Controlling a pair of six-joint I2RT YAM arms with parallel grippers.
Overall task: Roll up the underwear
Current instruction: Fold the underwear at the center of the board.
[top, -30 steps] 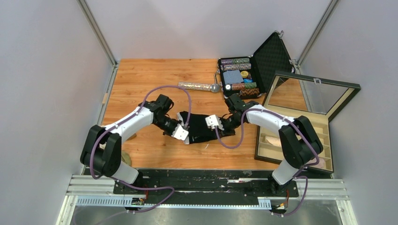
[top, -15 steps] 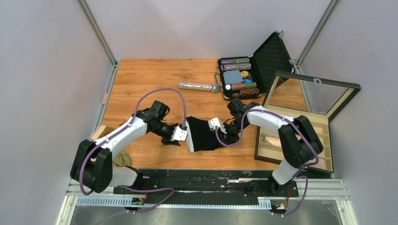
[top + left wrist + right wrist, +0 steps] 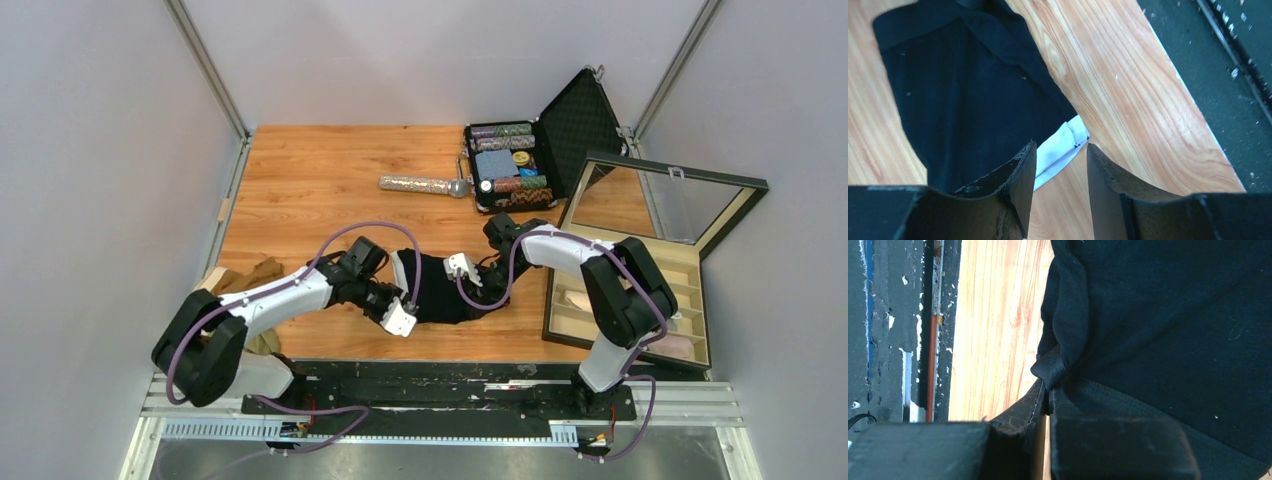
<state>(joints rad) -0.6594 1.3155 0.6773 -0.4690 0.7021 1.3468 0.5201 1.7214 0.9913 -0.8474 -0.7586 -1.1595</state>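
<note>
Top external view puts the underwear (image 3: pixel 437 290) on the tabletop (image 3: pixel 300 180) toward its near edge, spread flat between the two arms, with the right gripper (image 3: pixel 463 268) at its right side and the left gripper (image 3: pixel 400 320) at its near-left corner. The right wrist view shows that gripper's jaws pressed together on a small bunched fold at the hem — a thin pinch, not a deep bite. The left wrist view shows the left gripper's jaws moderately apart with nothing held between them, poised just over the white band (image 3: pixel 1066 140) that peeks from under the black cloth. The likely trouble, as I judge it: the left jaws could close on the band alone, or on one layer, so the roll starts crooked; the right's slim pinch could slip free if the cloth is tugged; and since the garment lies close to the near edge, a drag toward the bases could pull it over onto the dark rail (image 3: pixel 440 375). The cloth is a matte black knit, limp and softly creased, speckled with lint, folded over along one side; the band is smoother white elastic with a stitched end. The tabletop is glossy wood-grain — slick, so the cloth may slide rather than roll. The jaw pads are black and scuffed
</note>
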